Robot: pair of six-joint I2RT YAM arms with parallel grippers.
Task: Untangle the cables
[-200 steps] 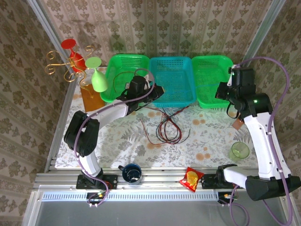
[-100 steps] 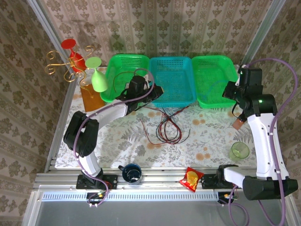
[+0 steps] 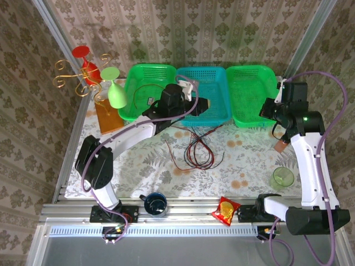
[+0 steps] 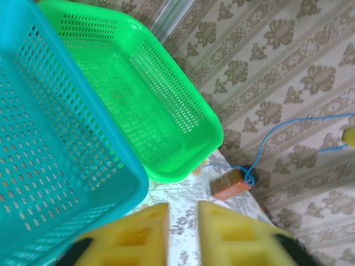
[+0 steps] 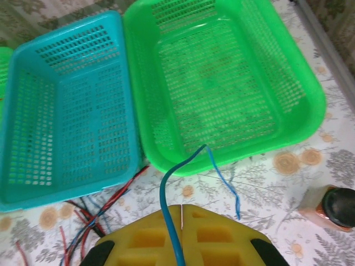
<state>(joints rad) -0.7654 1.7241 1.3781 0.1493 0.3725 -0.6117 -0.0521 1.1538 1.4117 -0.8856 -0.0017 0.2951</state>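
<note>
Right hand (image 5: 181, 215): pinching blue cable (image 5: 161, 194); best carried slowly, clear of red-black tangle (image 3: 198, 151), towards green basket (image 5: 313, 108). Left hand (image 4: 183, 215): narrow gap, empty

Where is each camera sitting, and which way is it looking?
Top external: high above and behind the robot, looking down at the table and the cables; the left arm and right arm show.
Left wrist: by the blue basket, facing the right green basket; the left fingers show at the bottom.
Right wrist: looking down into that green basket; the right fingers pinch a blue cable.
Shared: both wrist views show both those baskets and the small orange bottle.
</note>
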